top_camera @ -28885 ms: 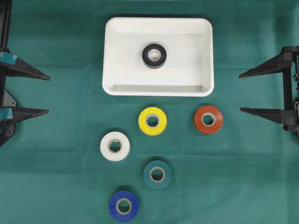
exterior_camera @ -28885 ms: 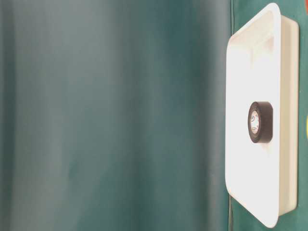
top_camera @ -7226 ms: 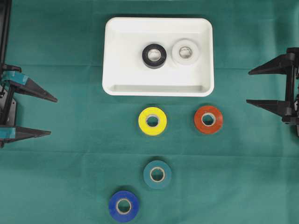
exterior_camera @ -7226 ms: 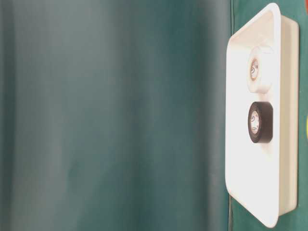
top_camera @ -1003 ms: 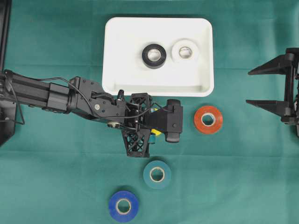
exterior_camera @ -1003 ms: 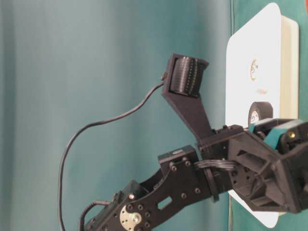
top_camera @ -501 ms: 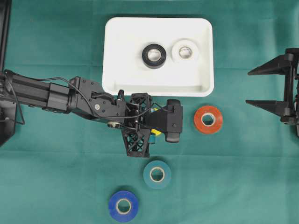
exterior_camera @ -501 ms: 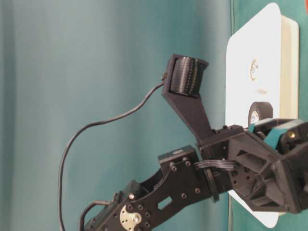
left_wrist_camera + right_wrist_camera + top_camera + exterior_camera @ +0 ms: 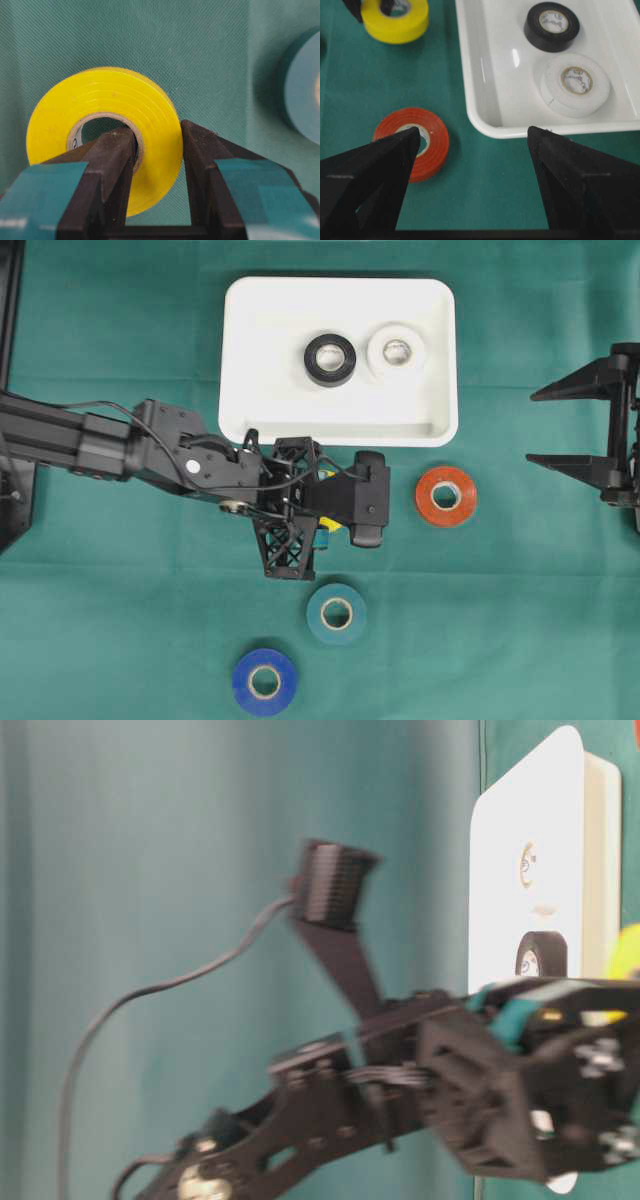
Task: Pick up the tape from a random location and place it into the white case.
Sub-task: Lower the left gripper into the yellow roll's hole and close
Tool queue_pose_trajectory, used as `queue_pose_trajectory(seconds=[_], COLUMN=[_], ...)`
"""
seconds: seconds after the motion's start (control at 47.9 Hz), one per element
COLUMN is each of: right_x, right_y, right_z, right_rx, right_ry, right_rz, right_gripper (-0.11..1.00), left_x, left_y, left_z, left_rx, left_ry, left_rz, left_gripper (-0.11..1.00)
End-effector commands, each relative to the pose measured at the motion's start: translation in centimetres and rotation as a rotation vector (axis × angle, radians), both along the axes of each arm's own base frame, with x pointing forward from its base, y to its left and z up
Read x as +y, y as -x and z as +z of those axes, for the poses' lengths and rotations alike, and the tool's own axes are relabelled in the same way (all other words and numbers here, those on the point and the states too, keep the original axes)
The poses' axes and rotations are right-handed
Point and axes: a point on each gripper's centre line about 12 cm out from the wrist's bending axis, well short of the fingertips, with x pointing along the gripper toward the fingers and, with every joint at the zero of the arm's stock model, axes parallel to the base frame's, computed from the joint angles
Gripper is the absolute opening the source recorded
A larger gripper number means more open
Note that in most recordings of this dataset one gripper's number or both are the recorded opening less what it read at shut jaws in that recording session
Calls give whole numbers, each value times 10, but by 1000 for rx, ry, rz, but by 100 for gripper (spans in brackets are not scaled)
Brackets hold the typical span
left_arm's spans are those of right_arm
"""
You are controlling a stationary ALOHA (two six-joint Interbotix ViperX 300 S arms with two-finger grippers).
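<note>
Left gripper [image 9: 157,150] reached out, clamping yellow tape [image 9: 107,125]

Overhead view looks straight down on the green-clothed bench [image 9: 520,620], taking in both arms. Table-level view sits low and rotated sideways, close to the shallow white plastic case [image 9: 520,810]. Left wrist view looks tight along its pincer at the yellow tape roll [image 9: 107,107]; right wrist view angles down, sharing that roll [image 9: 395,20] and the case [image 9: 480,75].
</note>
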Motion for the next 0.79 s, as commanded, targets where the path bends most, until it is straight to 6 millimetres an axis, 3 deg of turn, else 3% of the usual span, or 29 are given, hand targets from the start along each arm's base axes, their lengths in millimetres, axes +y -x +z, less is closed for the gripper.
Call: queue_pose_trajectory(seconds=[0.0, 0.773], right_x=[-1, -1], right_y=[-4, -4], right_z=[11, 11], right_rx=[-27, -26], right_ry=[3, 3], right_rz=[-1, -1], right_gripper=[82, 82], left_x=[-2, -5], left_y=[-3, 20], left_z=[39, 142], left_rx=[-89, -135], left_ry=[7, 6], left_rz=[-5, -19], left_gripper=[22, 22])
